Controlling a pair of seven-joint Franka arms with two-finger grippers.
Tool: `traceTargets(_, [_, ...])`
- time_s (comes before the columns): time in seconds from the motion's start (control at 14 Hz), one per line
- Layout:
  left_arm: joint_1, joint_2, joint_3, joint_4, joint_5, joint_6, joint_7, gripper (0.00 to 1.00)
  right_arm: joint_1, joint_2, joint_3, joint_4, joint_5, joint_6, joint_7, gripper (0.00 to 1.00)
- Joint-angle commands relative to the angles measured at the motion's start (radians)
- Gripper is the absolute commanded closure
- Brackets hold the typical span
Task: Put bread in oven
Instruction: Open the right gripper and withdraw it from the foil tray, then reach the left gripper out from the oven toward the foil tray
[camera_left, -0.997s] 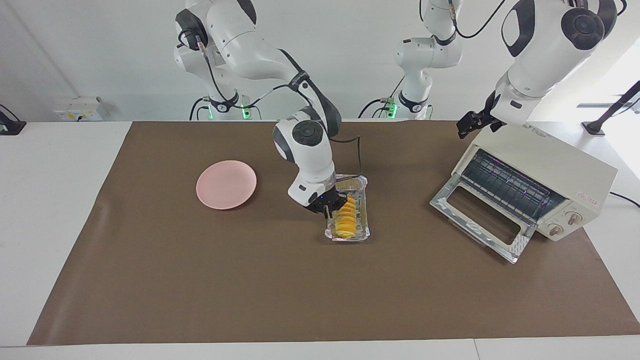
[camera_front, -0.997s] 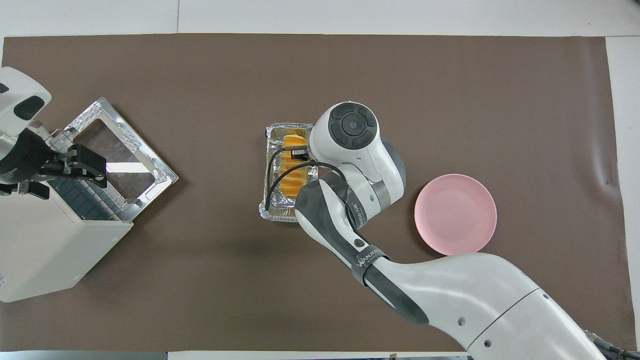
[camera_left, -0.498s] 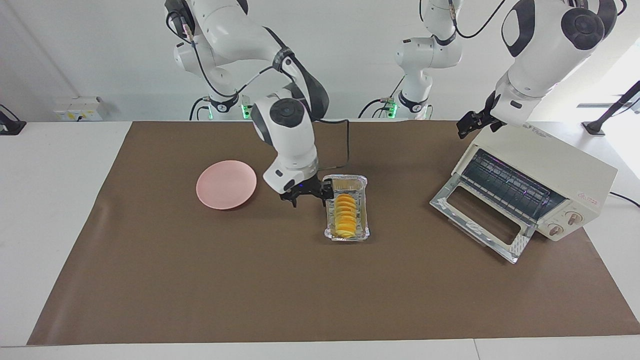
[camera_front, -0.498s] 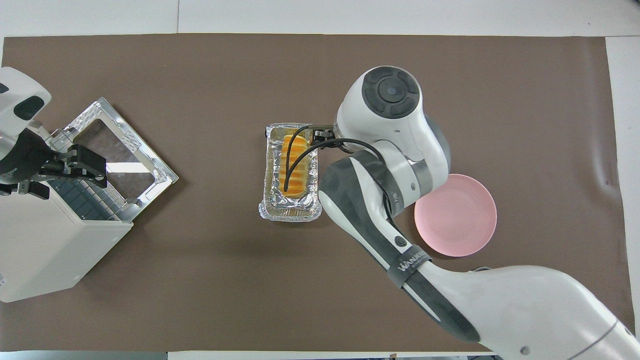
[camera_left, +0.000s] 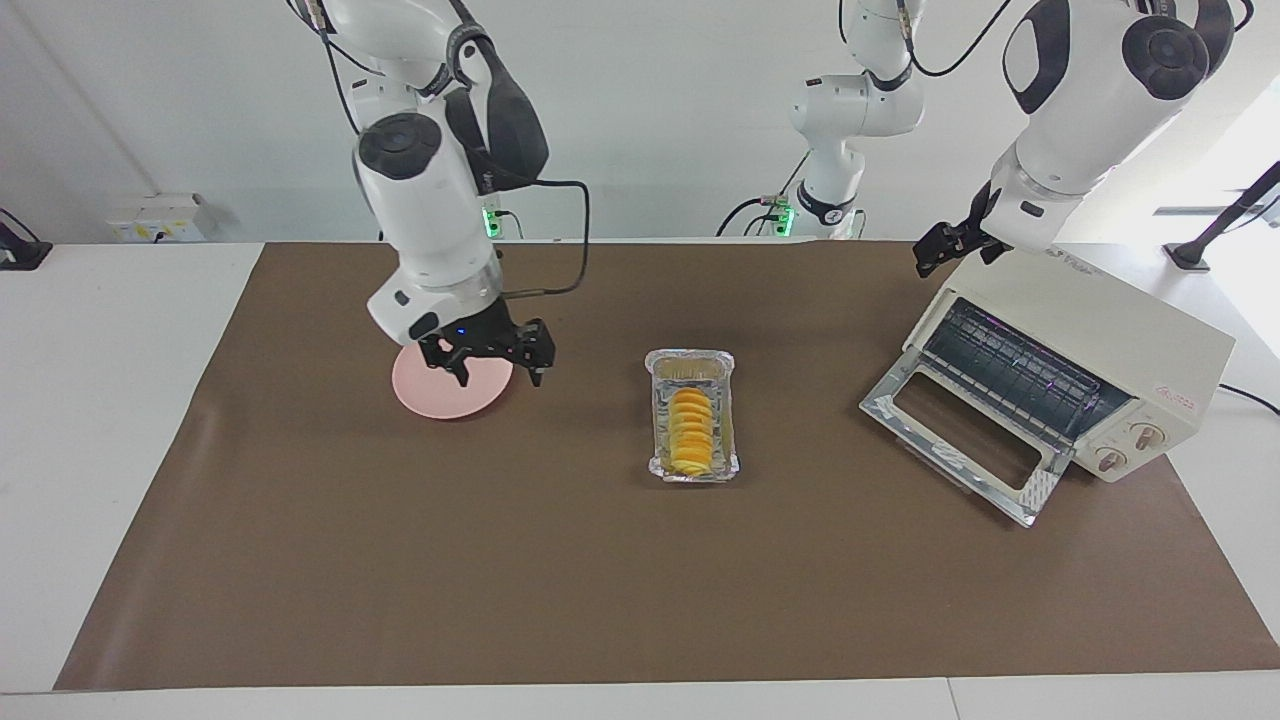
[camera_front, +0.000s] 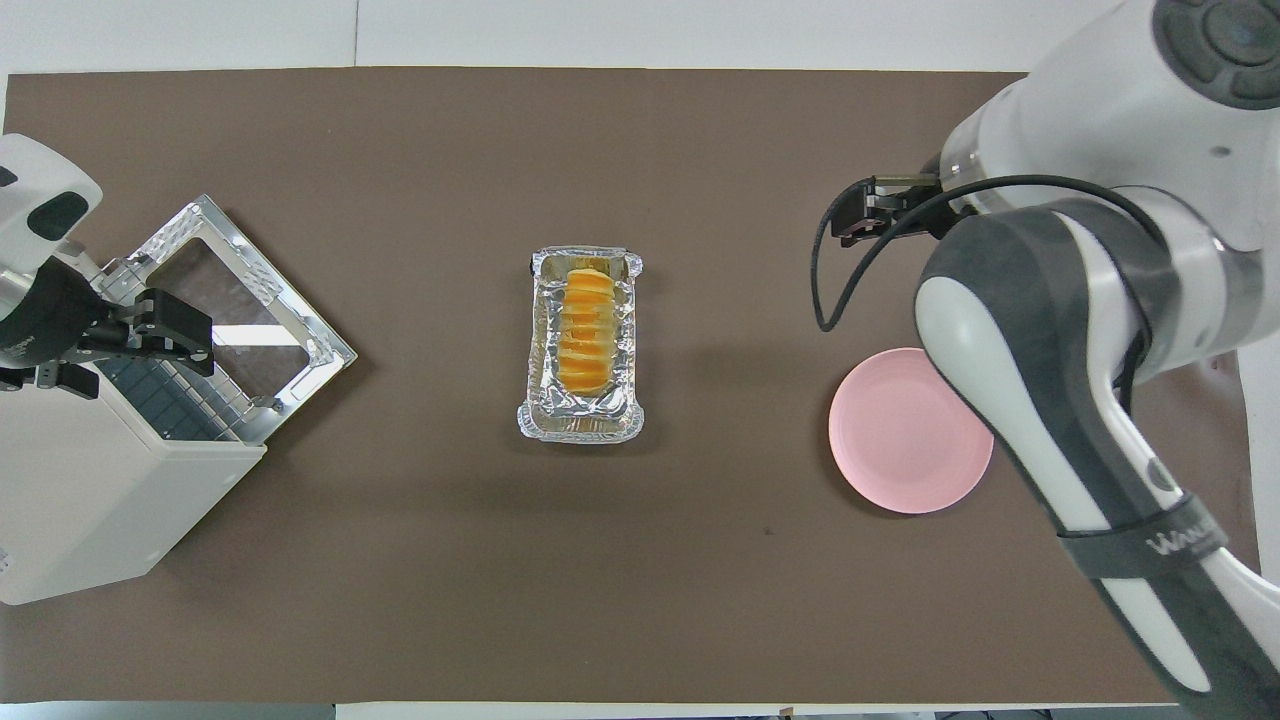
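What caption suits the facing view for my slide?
Bread sits in foil tray; oven open; right gripper open high beside pink plate.

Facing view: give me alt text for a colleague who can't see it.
The bread lies in a foil tray mid-table, unheld. The right gripper hangs open high beside the pink plate; the left gripper waits above the open oven.

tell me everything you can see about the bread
The bread is a small elongated loaf, golden yellow-orange, with cross ridges like overlapping slices. It lies flat and lengthwise in a crinkled silver foil tray near the middle of the brown mat, between the pink plate and the oven, whose door is open. Only the tray touches it; no end effector is near it.
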Motion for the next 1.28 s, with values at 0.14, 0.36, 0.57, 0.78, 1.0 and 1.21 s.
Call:
traceTargets(0.14, [0.007, -0.012, 0.000, -0.012, -0.011, 0.005, 0.004, 0.00, -0.160, -0.131, 0.012, -0.028, -0.004, -0.114, -0.257, 0.00])
traceTargets(0.36, [0.007, -0.012, 0.000, -0.012, -0.011, 0.005, 0.004, 0.00, -0.219, -0.200, 0.008, -0.027, -0.004, -0.199, -0.355, 0.00])
traceTargets(0.57, [0.007, -0.012, 0.000, -0.012, -0.011, 0.004, 0.004, 0.00, -0.252, -0.251, 0.003, -0.025, -0.006, -0.255, -0.415, 0.00])
traceTargets(0.78, [0.007, -0.012, 0.000, -0.012, -0.011, 0.005, 0.004, 0.00, -0.260, -0.294, 0.001, -0.040, -0.039, -0.300, -0.428, 0.00])
traceTargets(1.0, [0.007, -0.012, 0.000, -0.012, -0.011, 0.005, 0.004, 0.00, -0.249, -0.306, 0.000, -0.056, -0.065, -0.355, -0.417, 0.00])
traceTargets(1.21, [0.007, -0.012, 0.000, -0.012, -0.011, 0.005, 0.004, 0.00, -0.250, -0.300, -0.014, -0.044, -0.065, -0.372, -0.420, 0.00])
